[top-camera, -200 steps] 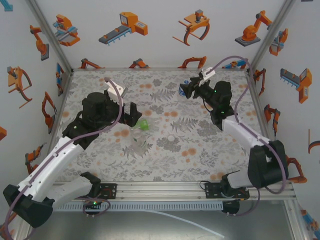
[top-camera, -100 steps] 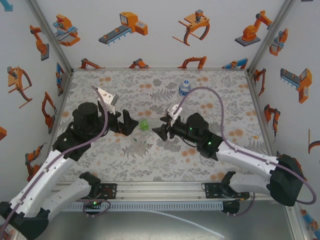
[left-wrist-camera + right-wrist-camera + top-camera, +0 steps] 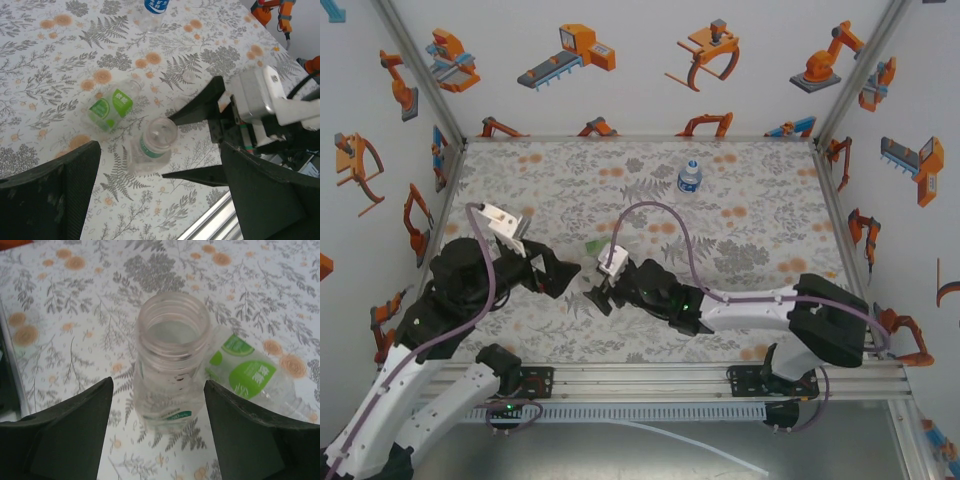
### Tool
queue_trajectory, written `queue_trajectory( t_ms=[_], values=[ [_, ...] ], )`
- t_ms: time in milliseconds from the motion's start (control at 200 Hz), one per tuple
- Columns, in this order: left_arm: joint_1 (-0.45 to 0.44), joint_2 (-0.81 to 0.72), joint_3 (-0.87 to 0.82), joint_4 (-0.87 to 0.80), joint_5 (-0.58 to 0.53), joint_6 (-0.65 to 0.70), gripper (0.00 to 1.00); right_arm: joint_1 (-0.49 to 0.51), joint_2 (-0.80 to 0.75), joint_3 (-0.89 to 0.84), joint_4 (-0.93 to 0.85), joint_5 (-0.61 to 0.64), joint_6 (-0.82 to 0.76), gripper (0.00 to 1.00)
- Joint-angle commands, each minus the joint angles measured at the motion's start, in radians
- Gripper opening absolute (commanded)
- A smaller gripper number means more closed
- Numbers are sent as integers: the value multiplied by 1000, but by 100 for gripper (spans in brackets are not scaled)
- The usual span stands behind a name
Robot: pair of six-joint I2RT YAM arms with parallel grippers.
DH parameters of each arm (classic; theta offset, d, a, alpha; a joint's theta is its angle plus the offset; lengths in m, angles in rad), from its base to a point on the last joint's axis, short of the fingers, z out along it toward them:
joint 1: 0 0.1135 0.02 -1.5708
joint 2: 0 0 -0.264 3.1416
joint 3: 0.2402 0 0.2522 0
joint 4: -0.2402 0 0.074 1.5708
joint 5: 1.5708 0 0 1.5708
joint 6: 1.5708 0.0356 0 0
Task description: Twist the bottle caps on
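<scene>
2 arms, 2 end effectors, 3 bottles on the floral tabletop (image 3: 760,200).

Far left: left end effector (image 3: 558,274) sits high over the tabletop, jaws spread wide, nothing between them touching either finger. In the left wrist view its 2 dark fingers (image 3: 50,195) frame the scene from the bottom corners, well apart from the bottles.

Next, lying bottle (image 3: 112,107): 1 clear bottle on its side w/ a green-and-white label, neck pointing toward the far side. Can't tell if it's capped.

Just beside it, touching or nearly so, upright bottle (image 3: 172,360): 1 clear bottle standing, mouth open, no cap on the thread. A thin green band shows around its lower body.

Right end effector (image 3: 596,296) comes in from the right, jaws partly open, 1 finger on each side of the upright bottle. In the right wrist view there's a clear gap on 1 side; the other finger is very near the bottle wall, can't tell if touching. Not clamped on it.

1 small pale round thing, poss. a cap (image 3: 189,76), lies on the tabletop beyond the right end effector; too faint to be sure.

Far right and toward the back: blue-label bottle (image 3: 690,177), 1, standing upright, well apart from the other 2.
</scene>
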Motion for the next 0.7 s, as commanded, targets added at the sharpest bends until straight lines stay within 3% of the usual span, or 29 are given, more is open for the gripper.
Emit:
queue_trajectory(
  t_ms=[0,235,691],
  values=[
    [8,-32,-1,-69,2,23,97,8,57,66,117,60,25,67],
    [8,-73,11,-148,-29,59,97,9,162,116,149,75,36,65],
    [8,-85,-19,-126,-40,33,97,6,247,166,149,65,40,65]
  ],
)
